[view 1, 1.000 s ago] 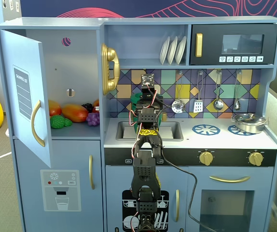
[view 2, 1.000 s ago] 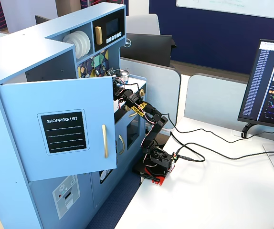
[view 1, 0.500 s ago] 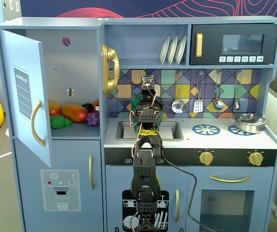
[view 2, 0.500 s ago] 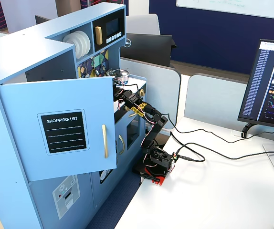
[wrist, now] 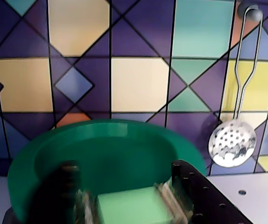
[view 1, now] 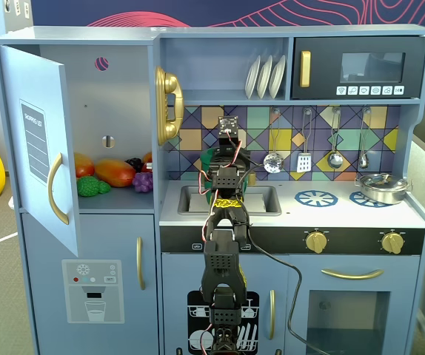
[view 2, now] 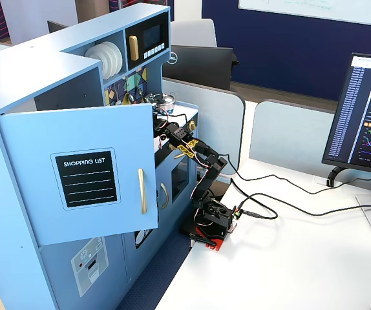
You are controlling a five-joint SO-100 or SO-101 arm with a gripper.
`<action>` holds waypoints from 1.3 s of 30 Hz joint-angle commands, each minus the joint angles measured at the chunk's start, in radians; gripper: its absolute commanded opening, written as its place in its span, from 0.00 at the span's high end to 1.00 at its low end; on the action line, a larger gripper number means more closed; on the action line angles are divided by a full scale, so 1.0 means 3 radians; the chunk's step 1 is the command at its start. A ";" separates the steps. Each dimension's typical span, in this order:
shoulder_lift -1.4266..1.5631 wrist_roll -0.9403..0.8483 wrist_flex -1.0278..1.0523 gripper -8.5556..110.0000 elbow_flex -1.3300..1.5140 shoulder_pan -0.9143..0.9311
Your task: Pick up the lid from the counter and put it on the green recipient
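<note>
Wrist view showed the gripper (wrist: 131, 205) closed on the pale green square knob of the lid (wrist: 110, 158), the dark fingers (wrist: 197, 196) pressing the knob from either side while the round green disc filled the lower half of the picture, tilted toward the camera. Behind it stood the tiled backsplash (wrist: 134, 84), and at about three o'clock from the lid hung a perforated silver skimmer (wrist: 232, 142) on its hook. From a fixed view facing the toy kitchen, the arm (view 1: 223, 222) reached up over the counter edge with its wrist above the sink (view 1: 264, 200); a sliver of green (view 1: 207, 159) showed at about ten o'clock from the wrist, against the backsplash, but I could not tell whether that was the lid or the green recipient, since the arm hid most of it. A silver pot (view 1: 383, 186) sat on the right burner, well apart at three o'clock. By my judgement the pick was done and the carry was in hand: the lid was off the counter and held. The next move would call for levelling the disc, centring it over the recipient's rim, lowering until it seated, then letting go.
</note>
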 commanded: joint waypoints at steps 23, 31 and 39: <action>0.2137 -0.0072 0.1984 0.62 0.0481 0.0087; 0.3053 -0.0245 0.2787 0.83 0.2378 0.0235; 0.3605 0.0153 0.2511 0.93 0.4239 -0.0092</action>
